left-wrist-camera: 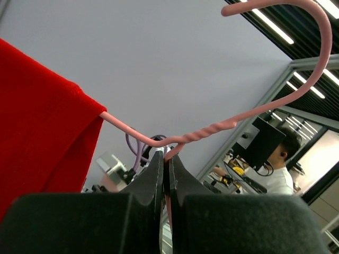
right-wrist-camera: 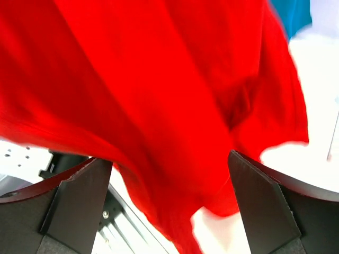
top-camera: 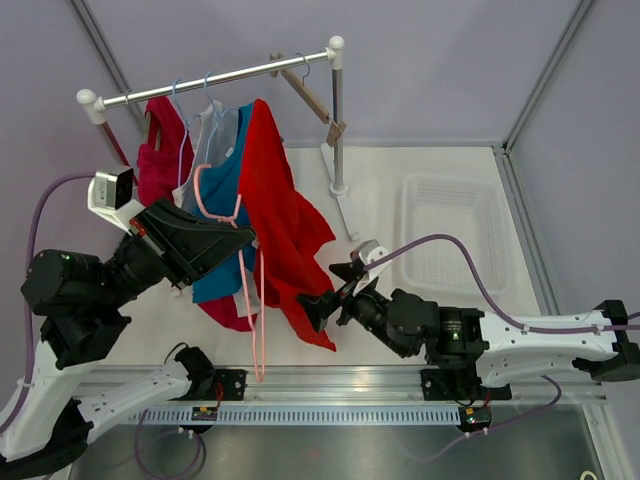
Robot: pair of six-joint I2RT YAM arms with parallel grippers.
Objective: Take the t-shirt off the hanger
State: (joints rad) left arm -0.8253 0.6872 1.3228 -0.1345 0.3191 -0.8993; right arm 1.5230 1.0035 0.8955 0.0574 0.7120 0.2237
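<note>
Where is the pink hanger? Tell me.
Top view, left of centre, below the rail: the pink hanger is clamped at its neck by the left gripper, red t-shirt draped on it.

1. My top view looks down from above and behind, far enough back to hold the whole table and rack.
2. My left wrist view looks up past the left gripper's fingertips, close on the pink hanger.
3. My right wrist view looks out between the right gripper's fingers, close against the red t-shirt.
4. All three share that t-shirt.
</note>
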